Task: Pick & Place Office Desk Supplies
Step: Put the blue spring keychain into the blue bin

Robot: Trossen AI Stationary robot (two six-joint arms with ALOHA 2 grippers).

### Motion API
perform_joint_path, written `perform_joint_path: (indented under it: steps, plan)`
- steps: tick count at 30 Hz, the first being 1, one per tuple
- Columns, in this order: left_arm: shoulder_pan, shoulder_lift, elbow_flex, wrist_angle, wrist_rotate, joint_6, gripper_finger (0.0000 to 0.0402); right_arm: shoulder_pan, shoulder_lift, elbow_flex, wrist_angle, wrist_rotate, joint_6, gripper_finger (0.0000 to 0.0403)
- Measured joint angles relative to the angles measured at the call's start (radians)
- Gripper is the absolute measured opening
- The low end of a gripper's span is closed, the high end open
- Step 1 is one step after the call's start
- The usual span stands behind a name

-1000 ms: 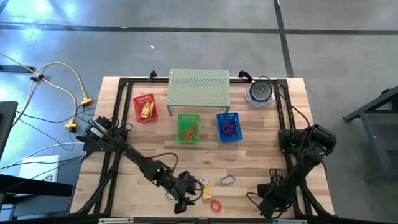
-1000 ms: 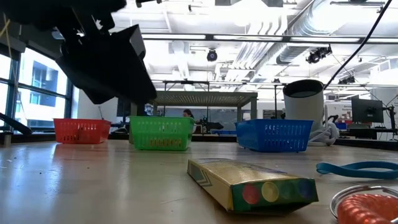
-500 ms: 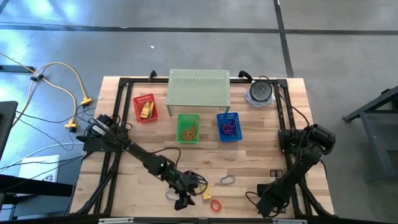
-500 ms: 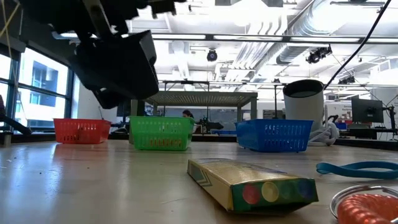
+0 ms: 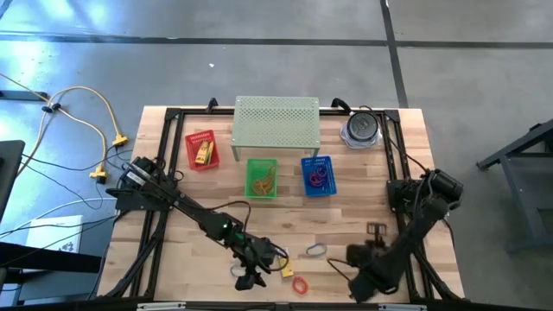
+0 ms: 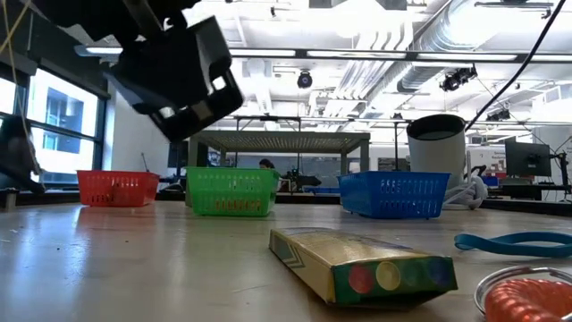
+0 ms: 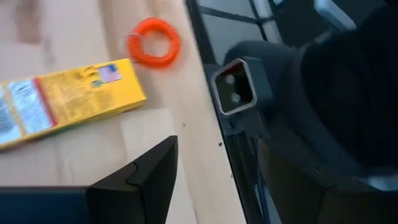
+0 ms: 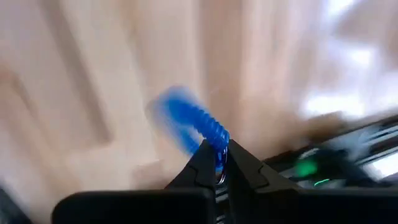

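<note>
A yellow packet (image 5: 287,269) lies flat on the table near its front edge, and it also shows in the low view (image 6: 362,266). An orange coiled loop (image 5: 300,284) and a bluish loop (image 5: 316,250) lie beside it. My left gripper (image 5: 250,276) hangs open just left of the packet, lifted off the table (image 6: 183,76); the packet (image 7: 62,106) and orange loop (image 7: 153,48) lie ahead of it. My right gripper (image 5: 372,235) is at the front right, shut on a blue coiled loop (image 8: 186,118). My right gripper pinches one spot on the blue loop's coil (image 8: 214,140) between its two fingertips. The rest of the loop stands out beyond the fingers over the wooden table. The view is blurred, so I cannot tell whether the loop is clear of the table.
Red (image 5: 201,149), green (image 5: 262,177) and blue (image 5: 317,175) mesh baskets stand in a row at mid-table, each with things in it. A pale green perforated shelf (image 5: 276,121) stands behind them, and a round grey container (image 5: 362,128) at the far right. A black frame runs round the table edge.
My left gripper, lifted off the table, has shifted toward the packet and tipped. My right arm has swung toward the table's left, carrying its gripper toward the left and the far edge. The packet and the loops on the table have not moved.
</note>
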Motion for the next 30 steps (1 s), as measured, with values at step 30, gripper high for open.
perform_joint_path:
  steps: [30]
  plan:
    - [-0.188,-0.067,0.000,-0.275,-0.285,0.116,0.0216,-0.819,-0.037,0.076,0.317,0.233,-0.485,0.0004]
